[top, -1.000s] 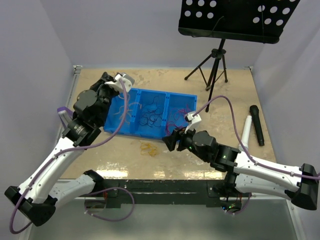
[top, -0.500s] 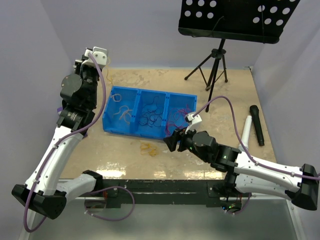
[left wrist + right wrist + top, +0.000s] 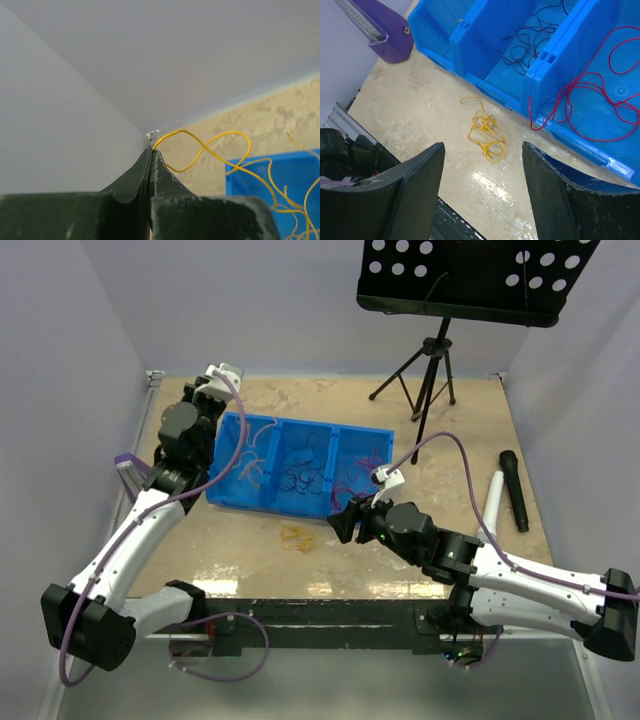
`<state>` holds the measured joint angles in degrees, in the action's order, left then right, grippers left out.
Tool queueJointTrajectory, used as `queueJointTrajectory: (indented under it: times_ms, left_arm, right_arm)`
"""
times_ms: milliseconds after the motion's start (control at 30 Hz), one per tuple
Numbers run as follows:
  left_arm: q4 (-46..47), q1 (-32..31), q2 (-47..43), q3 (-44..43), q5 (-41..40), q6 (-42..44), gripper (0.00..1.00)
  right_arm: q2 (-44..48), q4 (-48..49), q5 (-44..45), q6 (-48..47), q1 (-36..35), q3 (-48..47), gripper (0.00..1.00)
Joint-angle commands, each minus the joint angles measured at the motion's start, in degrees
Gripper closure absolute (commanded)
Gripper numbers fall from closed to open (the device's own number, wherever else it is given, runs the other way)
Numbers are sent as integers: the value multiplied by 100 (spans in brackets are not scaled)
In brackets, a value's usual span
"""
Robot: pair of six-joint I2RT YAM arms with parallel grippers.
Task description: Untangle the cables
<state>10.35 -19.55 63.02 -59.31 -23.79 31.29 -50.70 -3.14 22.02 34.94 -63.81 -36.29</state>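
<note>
Left arm (image 3: 150, 518) lowered back to the blue tray (image 3: 262, 504).
Left jaws clench a yellow wire (image 3: 186, 131); right jaws released, unmoved over the yellow tangle (image 3: 487, 132).

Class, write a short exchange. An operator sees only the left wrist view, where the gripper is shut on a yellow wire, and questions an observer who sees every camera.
Operator: My left gripper pinches a yellow wire. Is there any more outside the blue tray?
Observer: Yes, a tangled yellow bundle lies on the table in front of the tray.
Operator: What is the right gripper doing?
Observer: It is open and empty, pointed toward that bundle.
</note>
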Motion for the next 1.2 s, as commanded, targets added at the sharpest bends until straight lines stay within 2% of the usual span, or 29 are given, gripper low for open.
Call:
queueJointTrajectory:
  times_ms: [0,200,433,733,900,1000,1100,1167]
  left_arm:
    - [442,57,254,507,58,97,100]
    - [537,57,553,894,33,0,100]
    - [697,57,193,1711,147,378,100]
    - [214,48,17,2406,823,466,100]
    - [90,48,69,2521,938,387,100]
    - [38,57,253,2258,1043,282,78]
    - [-137,48,543,1697,1104,80,67]
    - [-304,57,640,1345,1209,-87,54]
  right_arm:
    - [192,-38,197,75,0,-62,33]
    - [271,-91,241,118,0,-53,33]
    - [227,-82,241,92,0,-44,33]
    - [121,-64,232,101,0,-106,33]
    - [165,-99,232,118,0,-80,33]
    - [113,-47,180,118,0,-53,33]
    - [-1,23,92,110,0,-45,33]
    - [-80,76,22,153,-9,-27,32]
